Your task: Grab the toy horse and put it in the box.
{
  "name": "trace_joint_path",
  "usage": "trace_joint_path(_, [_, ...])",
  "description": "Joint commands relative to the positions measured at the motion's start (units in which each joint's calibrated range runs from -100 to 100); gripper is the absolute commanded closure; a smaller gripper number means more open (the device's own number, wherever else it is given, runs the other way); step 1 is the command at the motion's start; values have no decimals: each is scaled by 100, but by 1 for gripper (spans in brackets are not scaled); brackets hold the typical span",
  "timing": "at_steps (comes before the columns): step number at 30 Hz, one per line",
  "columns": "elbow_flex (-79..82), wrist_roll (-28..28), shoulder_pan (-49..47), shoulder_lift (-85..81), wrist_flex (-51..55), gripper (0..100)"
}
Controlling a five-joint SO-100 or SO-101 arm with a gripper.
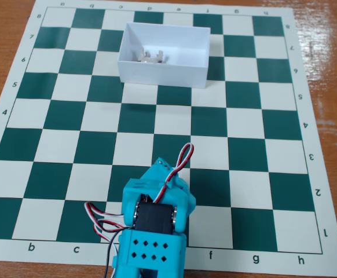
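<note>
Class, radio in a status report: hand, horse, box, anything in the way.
Hand low over the board, clear of the box, jaw state unreadable. Toy horse lying inside the white box. Nothing in the way.

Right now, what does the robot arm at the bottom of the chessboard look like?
The turquoise 3D-printed plastic arm has blocky, angular shells. A black servo motor sits in its middle, and a lower panel shows two rows of diamond-shaped holes. Looped red, white and black cables run along it. Its fingertips aren't visible.
</note>
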Motion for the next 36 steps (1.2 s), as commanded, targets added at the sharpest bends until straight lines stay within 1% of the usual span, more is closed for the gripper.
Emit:
trace_joint_path(1, [27,8,101,-41,407,100])
trace_joint_path(3, [27,28,115,-41,632,100])
trace_joint_path(14, [36,28,-207,-41,632,100])
trace_joint_path(36, [36,28,-214,-41,632,100])
